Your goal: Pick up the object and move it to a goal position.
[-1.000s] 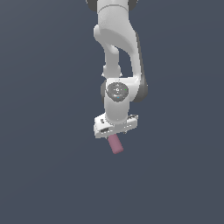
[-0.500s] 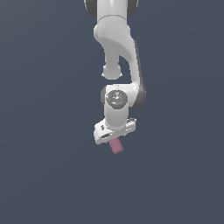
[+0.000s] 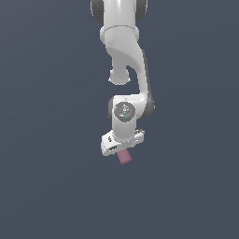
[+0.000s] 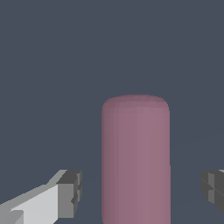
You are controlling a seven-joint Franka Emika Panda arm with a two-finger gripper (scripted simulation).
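The object (image 3: 124,157) is a small dusky-pink short cylinder with rounded ends. In the exterior view it sticks out just below the white hand. My gripper (image 3: 121,148) is right over it. In the wrist view the object (image 4: 135,162) stands between my two fingers. One dark fingertip (image 4: 71,192) and the other fingertip (image 4: 212,190) each sit a clear gap away from its sides. The gripper (image 4: 141,192) is open and straddles the object without touching it.
The white arm (image 3: 126,56) comes down from the top of the exterior view. All around is a plain dark grey-blue surface (image 3: 51,186) with no other objects or edges in view.
The hand has come down a little over the pink object, and the arm's upper links have shifted. The object has stayed in the same place.
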